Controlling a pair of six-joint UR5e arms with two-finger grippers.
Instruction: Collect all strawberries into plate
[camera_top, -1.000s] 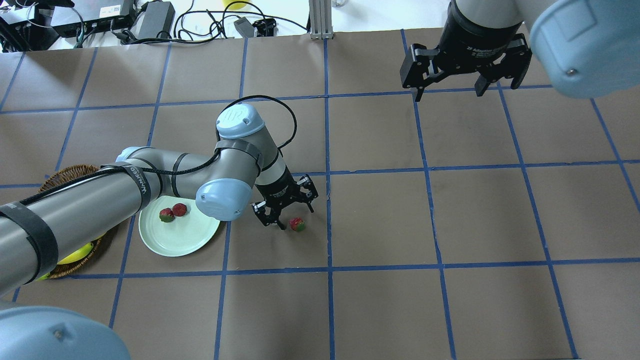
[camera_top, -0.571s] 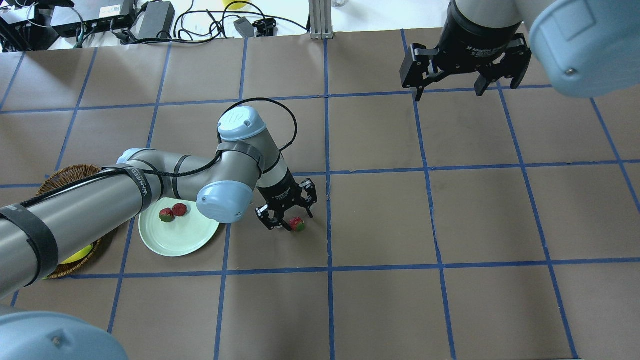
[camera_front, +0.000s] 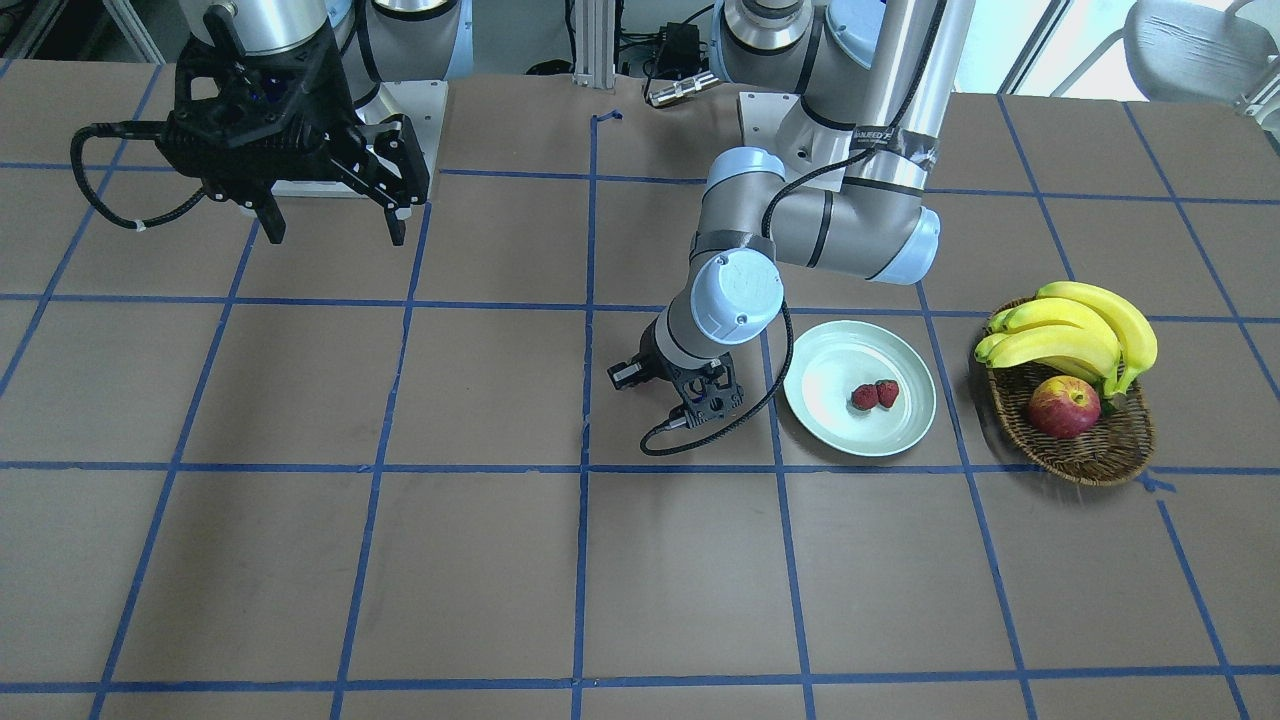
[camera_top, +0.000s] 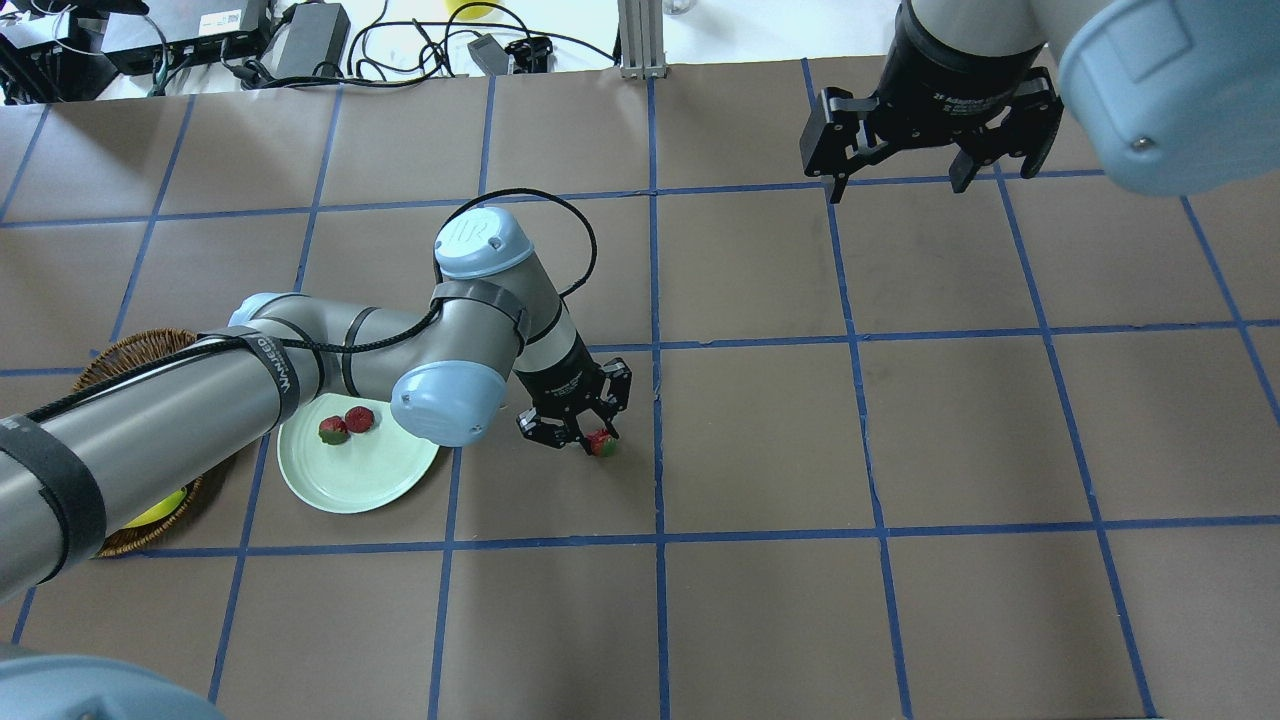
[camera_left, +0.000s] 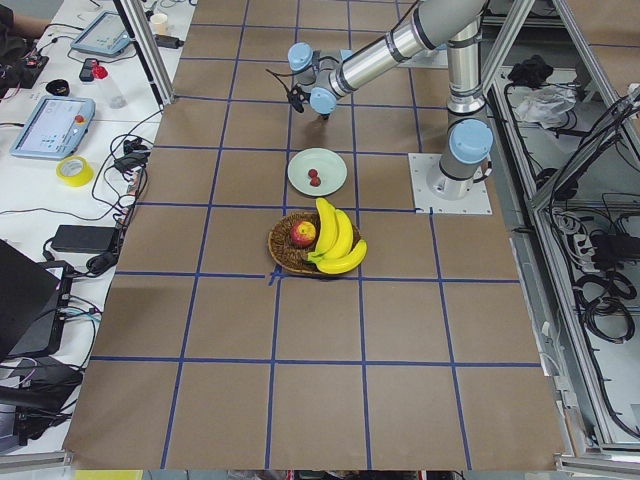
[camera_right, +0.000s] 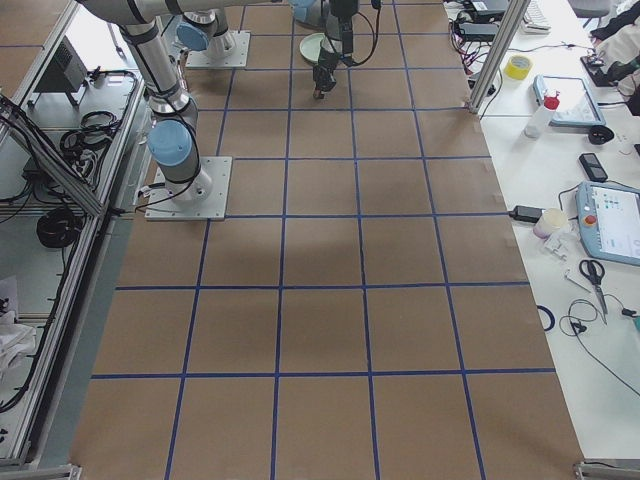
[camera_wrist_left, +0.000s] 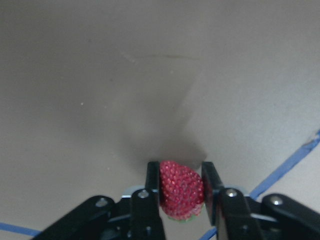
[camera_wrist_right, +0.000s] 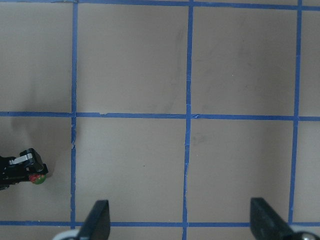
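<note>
My left gripper (camera_top: 590, 438) is down at the table, just right of the plate, and shut on a small red strawberry (camera_top: 601, 444). In the left wrist view the strawberry (camera_wrist_left: 181, 190) sits pinched between the two black fingers (camera_wrist_left: 152, 186). In the front-facing view the gripper (camera_front: 688, 388) hides this berry. Two more strawberries (camera_top: 333, 430) (camera_top: 359, 419) lie in the pale mint plate (camera_top: 360, 478), also seen from the front (camera_front: 865, 397) (camera_front: 887, 392). My right gripper (camera_top: 900, 185) hangs open and empty high over the far right of the table.
A brown wicker basket (camera_front: 1085, 455) with bananas (camera_front: 1070, 330) and a red-yellow apple (camera_front: 1063, 407) stands beside the plate (camera_front: 820, 420), on the side away from my left gripper. Cables and power bricks (camera_top: 310, 35) lie beyond the table's far edge.
My left gripper has stayed over the lone strawberry on the table and its fingers have closed on it. The right arm has stayed still.
</note>
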